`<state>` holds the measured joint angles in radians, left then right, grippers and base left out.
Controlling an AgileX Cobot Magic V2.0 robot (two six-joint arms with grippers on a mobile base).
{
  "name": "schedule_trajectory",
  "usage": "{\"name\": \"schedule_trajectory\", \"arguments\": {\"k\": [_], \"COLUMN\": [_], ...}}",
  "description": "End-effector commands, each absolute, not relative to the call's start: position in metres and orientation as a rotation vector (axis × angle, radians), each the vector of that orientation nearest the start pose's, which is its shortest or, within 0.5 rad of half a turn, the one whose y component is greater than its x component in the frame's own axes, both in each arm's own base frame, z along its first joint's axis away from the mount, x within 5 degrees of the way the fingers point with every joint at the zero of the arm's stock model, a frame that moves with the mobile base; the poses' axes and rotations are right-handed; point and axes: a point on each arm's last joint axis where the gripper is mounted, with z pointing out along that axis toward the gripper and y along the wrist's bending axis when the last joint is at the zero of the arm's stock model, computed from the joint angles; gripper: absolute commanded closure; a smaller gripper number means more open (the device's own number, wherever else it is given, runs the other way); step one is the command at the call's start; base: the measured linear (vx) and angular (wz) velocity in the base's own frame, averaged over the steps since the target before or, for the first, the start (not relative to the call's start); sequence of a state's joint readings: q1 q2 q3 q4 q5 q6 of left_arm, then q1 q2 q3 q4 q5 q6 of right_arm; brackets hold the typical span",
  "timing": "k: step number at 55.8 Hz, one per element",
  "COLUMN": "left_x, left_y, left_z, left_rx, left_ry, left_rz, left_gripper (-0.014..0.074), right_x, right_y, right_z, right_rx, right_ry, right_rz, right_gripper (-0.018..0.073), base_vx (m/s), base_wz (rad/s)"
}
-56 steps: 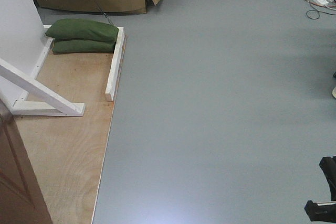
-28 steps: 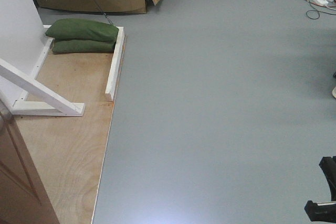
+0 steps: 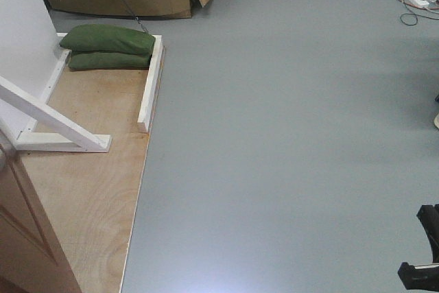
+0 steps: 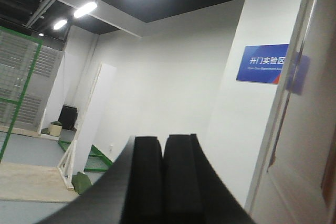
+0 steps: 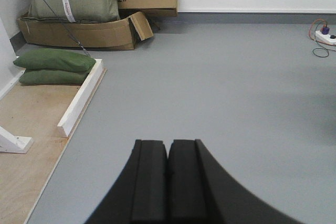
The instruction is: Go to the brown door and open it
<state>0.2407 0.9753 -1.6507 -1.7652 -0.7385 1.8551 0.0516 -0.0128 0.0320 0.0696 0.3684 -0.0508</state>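
The brown door (image 3: 27, 238) is present as a lower portion at the bottom-left corner of the front view and along the right side of the left wrist view. It stands on the plywood base (image 3: 96, 190), just beside the white brace frame (image 3: 55, 125), with green sandbags (image 3: 106, 46) weighting the far end of that base. No handle, lock or hinge shows in any view. The left gripper (image 4: 164, 182) has its pads pressed together with nothing between them and points up towards a white wall with a blue sign (image 4: 261, 64). The right gripper (image 5: 168, 182) is likewise closed and empty, and looks out low over the grey floor (image 5: 226, 87). Assessment: the door is a rigid panelled leaf, probably heavy, that will swing on its hinges rather than lift or flex. Its face looks smooth enough to be slippery, but pushing on the panel works. Both claws would need to open before gripping.
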Motion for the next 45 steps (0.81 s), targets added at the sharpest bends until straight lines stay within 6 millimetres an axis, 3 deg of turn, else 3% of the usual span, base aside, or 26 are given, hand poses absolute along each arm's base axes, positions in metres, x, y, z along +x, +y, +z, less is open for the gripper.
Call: {"name": "schedule_trajectory", "arguments": {"k": [1,12,28,45], "left_x": [0.094,0.107,0.132,0.136], "left_y": [0.072,0.064,0.052,0.047], "left_z": [0.614,0.613,0.601,0.601], "left_rx": [-0.651,-0.626,-0.521,-0.481], "left_ry": [0.862,0.872,0.956,0.948], "left_rz": [0.464,0.322,0.251,0.182], "left_gripper": [0.053,0.053,0.053,0.053], "right_x": [0.054,0.054,0.054,0.054], "right_y": [0.005,0.005,0.005,0.005], "right_z": [0.176,0.176,0.176,0.176], "right_rx": [-0.056,-0.056,-0.056,-0.056], "right_ry": [1.791,1.791,1.791,1.791], "right_rz": [0.06,0.06,0.06,0.06], "right_gripper": [0.0559,0.0559,0.0559,0.0559], "base_vx": [0.0,0.0,0.0,0.0], "base_wz": [0.0,0.0,0.0,0.0]}}
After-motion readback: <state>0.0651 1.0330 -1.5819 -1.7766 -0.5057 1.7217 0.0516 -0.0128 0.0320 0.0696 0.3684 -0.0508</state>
